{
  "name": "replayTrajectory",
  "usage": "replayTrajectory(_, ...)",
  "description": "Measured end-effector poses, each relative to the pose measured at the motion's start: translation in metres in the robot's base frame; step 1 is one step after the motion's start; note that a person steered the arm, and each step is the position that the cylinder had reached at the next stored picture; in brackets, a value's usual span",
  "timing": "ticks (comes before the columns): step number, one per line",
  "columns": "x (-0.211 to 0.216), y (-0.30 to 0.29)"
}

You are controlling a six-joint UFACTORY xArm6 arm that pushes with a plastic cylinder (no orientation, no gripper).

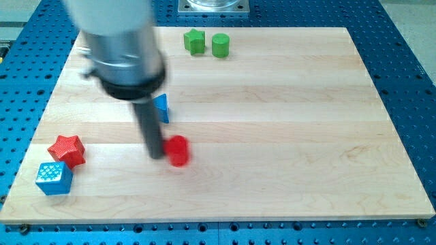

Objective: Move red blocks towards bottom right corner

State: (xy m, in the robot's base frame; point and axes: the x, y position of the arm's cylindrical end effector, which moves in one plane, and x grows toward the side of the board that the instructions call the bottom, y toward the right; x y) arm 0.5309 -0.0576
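Progress looks slight so far, as I judge it: both red blocks sit in the lower left half of the desk, well apart from the bottom right corner they are meant to reach.

The red cylinder stands near the view's bottom, left of centre, and my tip rests against its left side, touching or all but touching. That placement suits a push toward the view's right, though the block would also need to travel a little downward.

The red star block lies far over at the view's left, just beside a blue cube that sits below and left of it; the two seem to touch. It looks untouched, so that one remains entirely to be done.

The end effector is a plain dark rod with nothing to spread or pinch, so it grips nothing and only presses sideways.

The red cylinder stands upright, its long axis vertical, round face up; it has no heading to speak of. The red star block lies flat, one point aimed roughly at the view's top.

A second blue block is half hidden behind the rod. A green star block and a green cylinder stand near the top edge.
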Motion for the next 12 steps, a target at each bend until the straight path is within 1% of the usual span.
replayTrajectory(1, 0.040, 0.129)
replayTrajectory(2, 0.071, 0.205)
replayTrajectory(3, 0.074, 0.188)
replayTrajectory(4, 0.080, 0.107)
replayTrajectory(6, 0.086, -0.091)
replayTrajectory(7, 0.083, -0.177)
replayTrajectory(8, 0.019, -0.244)
replayTrajectory(9, -0.005, -0.194)
replayTrajectory(10, 0.000, -0.061)
replayTrajectory(11, 0.018, 0.080)
replayTrajectory(12, 0.021, 0.109)
